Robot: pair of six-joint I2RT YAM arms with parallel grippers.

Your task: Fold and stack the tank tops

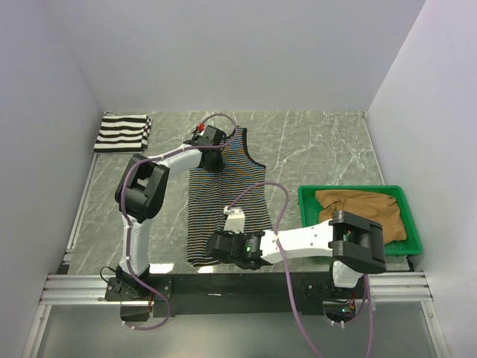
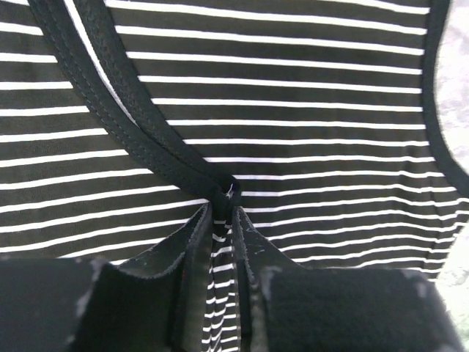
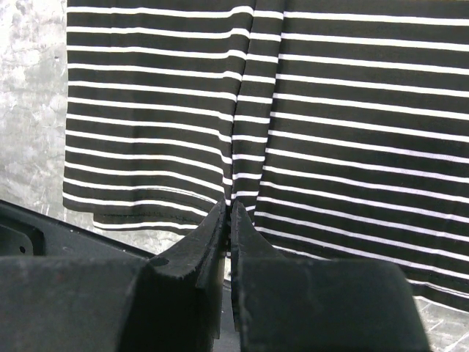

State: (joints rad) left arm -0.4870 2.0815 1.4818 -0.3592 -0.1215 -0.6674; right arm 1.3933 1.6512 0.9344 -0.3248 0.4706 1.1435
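The pinstriped tank top (image 1: 227, 201) lies flat mid-table, straps toward the back. My left gripper (image 1: 212, 159) is at its top left and is closing on a pinch of cloth by the dark neckline binding (image 2: 146, 139); striped cloth shows between its fingers (image 2: 183, 249). My right gripper (image 1: 218, 246) is at the near hem and is shut on a raised fold of the same top (image 3: 330, 110). The wide-striped tank top (image 1: 123, 133) lies folded at the back left. The tan-brown tank top (image 1: 365, 210) lies crumpled in the green tray (image 1: 350, 189).
The green tray stands at the right, near the front edge. White walls close the table at the back and both sides. The black front rail (image 3: 44, 235) runs just below the hem. Grey marble table (image 1: 313, 149) shows around the tops.
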